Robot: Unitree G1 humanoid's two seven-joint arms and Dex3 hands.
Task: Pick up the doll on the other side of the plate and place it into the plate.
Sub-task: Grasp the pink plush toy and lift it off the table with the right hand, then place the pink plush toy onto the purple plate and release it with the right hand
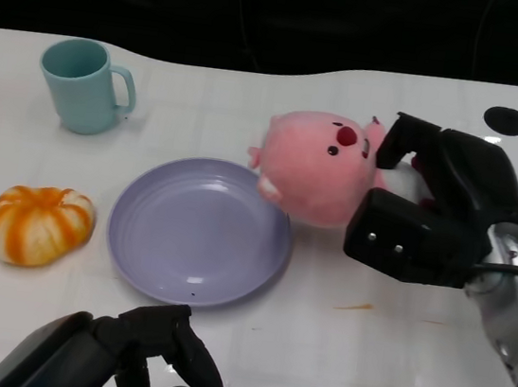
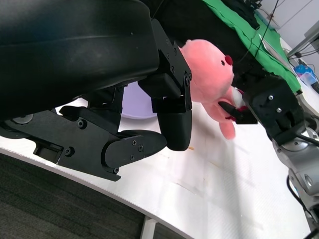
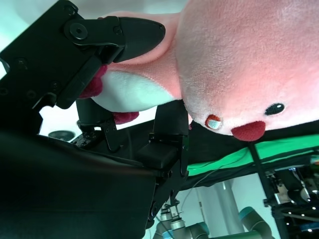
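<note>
R hand (image 1: 419, 210) fingers (image 1: 410, 137) wrapped round the pink doll (image 1: 324, 169), pinching its body from both sides; the wrist view shows black fingers (image 3: 134, 35) pressed into the doll's (image 3: 239, 64) pink and white fur. Doll sits right of centre in the head view, its lower left edge overlapping the plate's right rim; can't tell if it's touching the rim or lifted above it. L hand (image 1: 157, 352) at bottom centre-left, fingers (image 1: 195, 352) curled inward w/ nothing in them, near the bench's (image 1: 333, 356) front edge.

Lavender plate (image 1: 199, 230) at centre of frame, nothing inside it. Teal mug (image 1: 84, 85) upper left, upright, handle to the right; contents can't be seen. Orange-and-white pumpkin (image 1: 40, 225) at left, just beside the plate, not touching.
</note>
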